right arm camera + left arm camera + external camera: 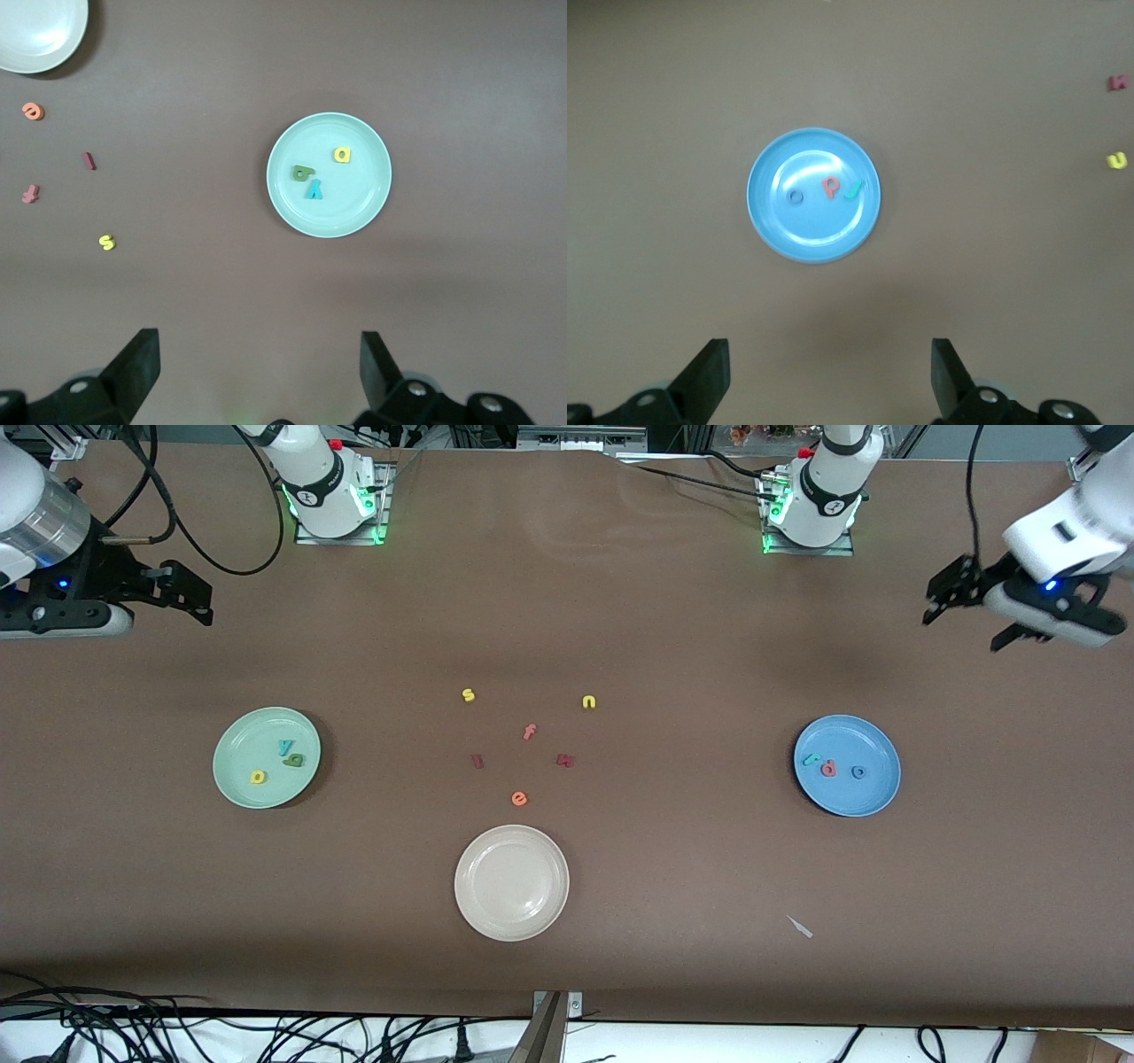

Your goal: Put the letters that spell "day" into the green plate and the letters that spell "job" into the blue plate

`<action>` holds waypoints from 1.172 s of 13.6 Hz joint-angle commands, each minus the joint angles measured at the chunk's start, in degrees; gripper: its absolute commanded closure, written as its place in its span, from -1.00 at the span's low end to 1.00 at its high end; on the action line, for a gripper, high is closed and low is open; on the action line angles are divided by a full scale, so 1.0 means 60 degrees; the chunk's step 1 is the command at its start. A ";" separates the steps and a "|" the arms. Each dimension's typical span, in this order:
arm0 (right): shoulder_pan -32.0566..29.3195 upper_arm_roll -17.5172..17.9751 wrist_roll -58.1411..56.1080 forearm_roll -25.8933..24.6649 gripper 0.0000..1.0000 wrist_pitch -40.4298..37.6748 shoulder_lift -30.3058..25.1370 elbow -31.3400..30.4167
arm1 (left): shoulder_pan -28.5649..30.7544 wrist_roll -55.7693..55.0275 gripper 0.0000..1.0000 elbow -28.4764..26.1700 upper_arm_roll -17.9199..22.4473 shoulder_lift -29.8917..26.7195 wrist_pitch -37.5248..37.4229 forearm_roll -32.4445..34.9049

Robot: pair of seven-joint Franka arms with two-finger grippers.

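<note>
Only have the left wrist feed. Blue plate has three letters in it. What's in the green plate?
Observer: The green plate holds three letters: teal y, dark green letter, yellow a.
Operator: Right gripper?
Observer: The right gripper is open and empty, up over bare table at the right arm's end; that arm waits.
Operator: Any strays I can't see?
Observer: Yes: yellow s, orange f and orange e lie mid-table; nearer the front camera, the cream plate holds nothing.

The green plate (232, 779) holds teal, dark green and yellow letters; the blue plate (873, 733) holds three more
</note>
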 commanded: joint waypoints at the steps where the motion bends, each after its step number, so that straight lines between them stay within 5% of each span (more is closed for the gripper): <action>1: -0.0039 0.0006 -0.0161 0.0167 -1.00 -0.0047 -0.0057 -0.0037 | 0.0220 -0.0590 -1.00 0.1357 -0.0229 0.0291 -0.1793 0.0521; 9: 0.0049 -0.0213 -0.0103 0.0138 -1.00 -0.0105 -0.0057 0.0008 | 0.0088 -0.3325 -1.00 0.2035 -0.0711 0.0804 -0.2034 0.0595; 16: 0.0049 -0.0301 0.0014 0.0123 -1.00 -0.0105 -0.0028 0.0007 | 0.0088 -0.3506 -1.00 0.2050 -0.0741 0.0848 -0.2078 0.0596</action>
